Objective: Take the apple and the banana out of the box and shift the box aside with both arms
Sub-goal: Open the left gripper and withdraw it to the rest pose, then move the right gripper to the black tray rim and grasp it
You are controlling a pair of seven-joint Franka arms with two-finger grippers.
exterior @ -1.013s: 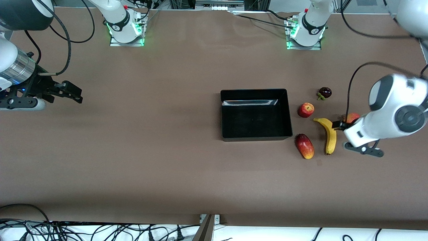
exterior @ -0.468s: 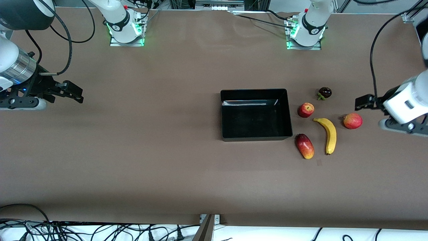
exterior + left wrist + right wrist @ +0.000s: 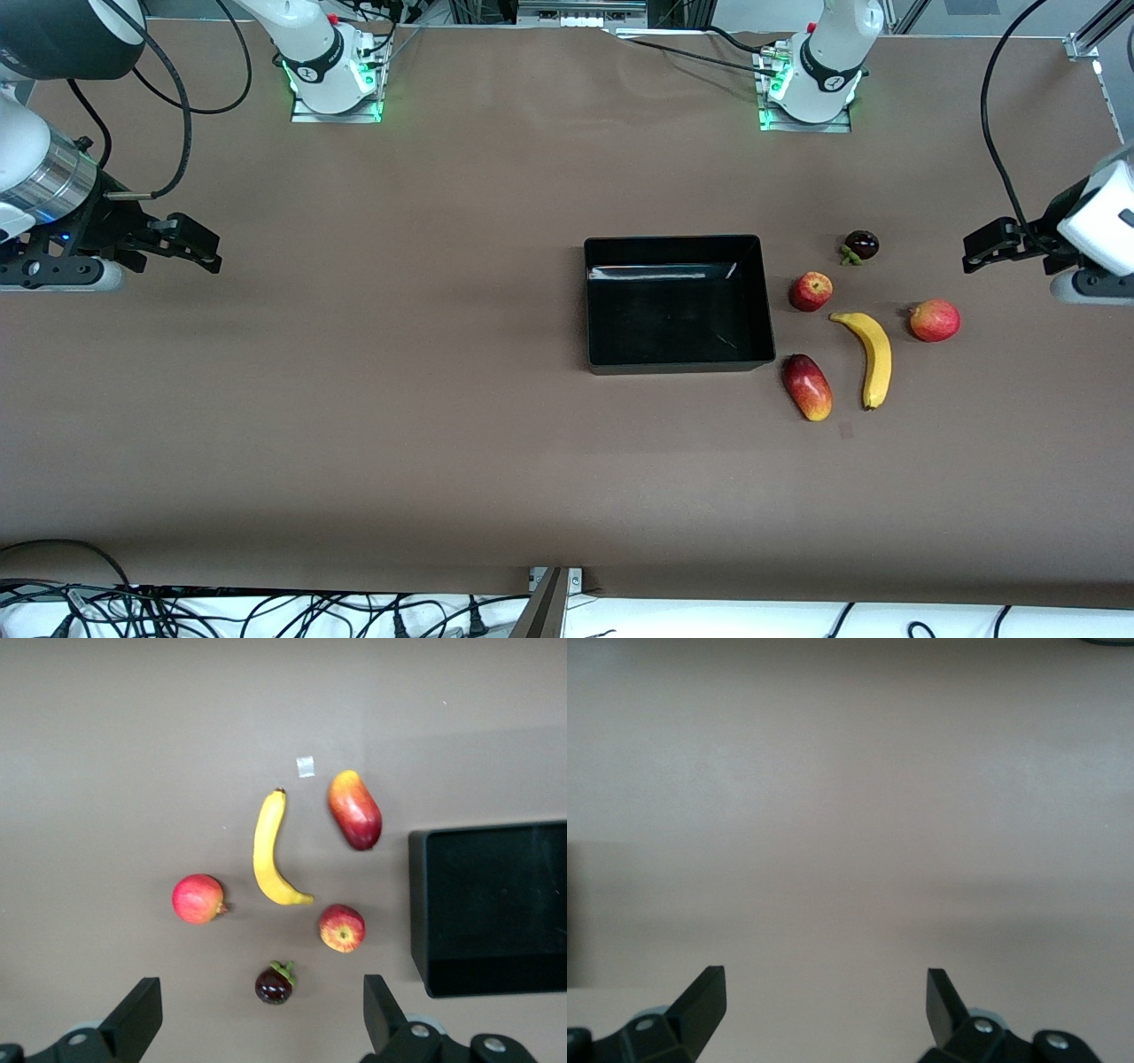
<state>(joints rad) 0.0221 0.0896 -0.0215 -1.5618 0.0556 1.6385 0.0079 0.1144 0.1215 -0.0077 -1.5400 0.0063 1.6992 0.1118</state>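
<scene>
The black plastic bin (image 3: 678, 301) sits on the brown table (image 3: 443, 399), toward the left arm's end, with nothing inside it. Five fruits lie beside it, all apart from one another. The small red apple (image 3: 811, 291) is just beside the bin wall. The banana (image 3: 873, 356) lies nearer the front camera than the apple. The mango (image 3: 807, 386) rests near the bin's corner. The mangosteen (image 3: 860, 245) and a round red-orange fruit (image 3: 935, 320) complete the group.

The left gripper (image 3: 988, 247) hangs in the air high over the fruits at the left arm's end, fingers spread wide, holding nothing. The right gripper (image 3: 190, 241) waits over bare table at the right arm's end, fingers likewise spread and empty.
</scene>
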